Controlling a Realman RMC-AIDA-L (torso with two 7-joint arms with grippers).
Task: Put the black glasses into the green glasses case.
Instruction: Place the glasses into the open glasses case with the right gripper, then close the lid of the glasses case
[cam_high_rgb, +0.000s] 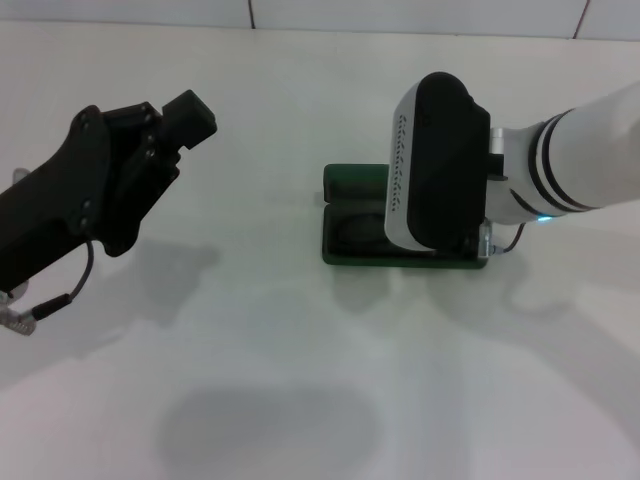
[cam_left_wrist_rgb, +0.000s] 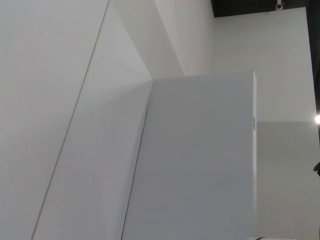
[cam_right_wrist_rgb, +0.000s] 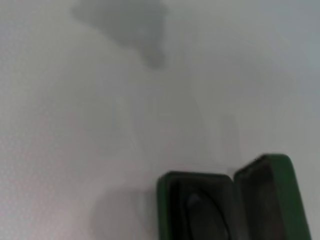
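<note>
Above green glasses case (cam_high_rgb: 352, 222): right gripper (cam_high_rgb: 440, 165) hovering, pointed down, open or shut cannot be told. Case open on white surface (cam_high_rgb: 300, 380), dark lens-like shape inside. Left gripper (cam_high_rgb: 185, 118) parked well left of case, fingers nearly closed.

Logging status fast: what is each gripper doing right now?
Left gripper: raised at the left, holding nothing visible; nearly shut.
Right gripper: hidden behind its wrist over the green glasses case; whether it holds anything, and whether it is open or shut, cannot be told.

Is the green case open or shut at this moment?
Open. In the right wrist view the case shows its dark-lined tray beside the raised lid. The right gripper is over it in the head view.
</note>
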